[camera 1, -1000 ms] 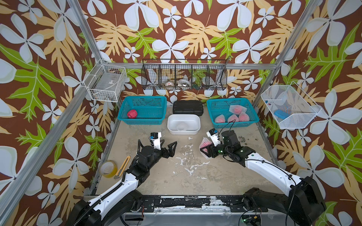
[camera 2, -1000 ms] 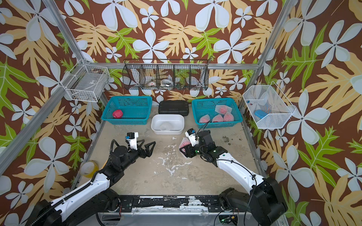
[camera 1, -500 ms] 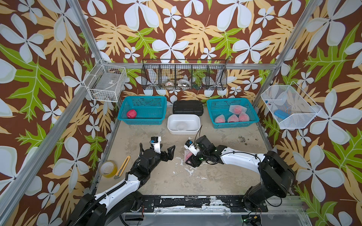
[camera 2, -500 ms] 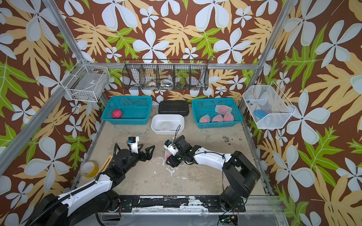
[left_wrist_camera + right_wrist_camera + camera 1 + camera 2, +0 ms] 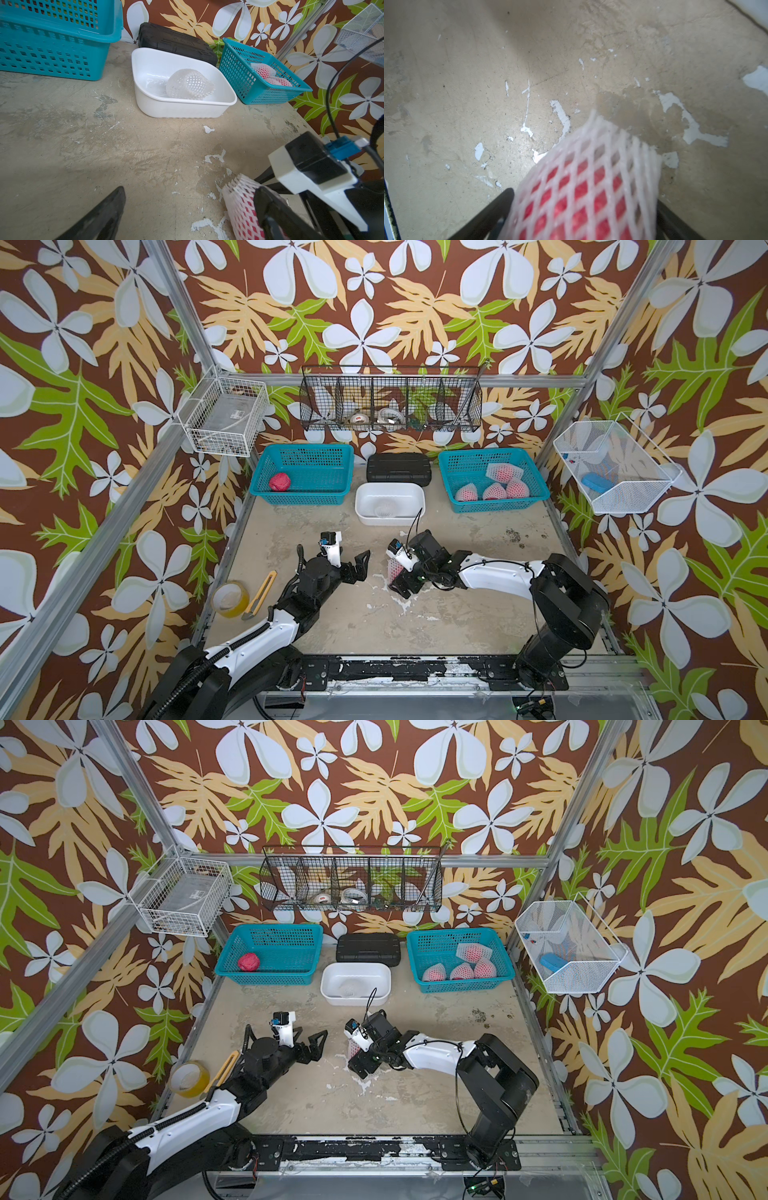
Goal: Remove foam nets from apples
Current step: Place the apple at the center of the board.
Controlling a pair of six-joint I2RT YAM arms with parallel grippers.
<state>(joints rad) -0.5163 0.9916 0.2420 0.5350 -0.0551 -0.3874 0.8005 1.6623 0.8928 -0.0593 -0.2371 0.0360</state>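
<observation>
Landmark: white tub [image 5: 390, 521], standing on the counter [image 5: 478, 614] toward its rear edge; one empty foam net [image 5: 188, 84] lies inside it.

Right hand [image 5: 583, 197]: low over the counter, in front of the tub; a netted apple [image 5: 395, 570] sits between its fingers [image 5: 496, 209], the net's open end pointing away from the wrist; the right wrist view is blurred, so it cannot be told whether the fingers press the net or only flank it.

Left hand [image 5: 351, 562]: in front of the tub and to its left; fingers spread apart, nothing between them; a bare strip of counter separates it from the netted apple.

Teal basket [image 5: 307, 498] left of the tub: one bare apple [image 5: 279, 482].
Second teal basket [image 5: 494, 504] right of the tub: four netted apples [image 5: 494, 491].
Black case [image 5: 398, 467]: directly behind the tub.

Tape roll [image 5: 230, 598] and yellow knife [image 5: 259, 591]: at the counter's left edge, well in front of the tub; the counter in front and to the right of the tub is bare out to the frame rail.
</observation>
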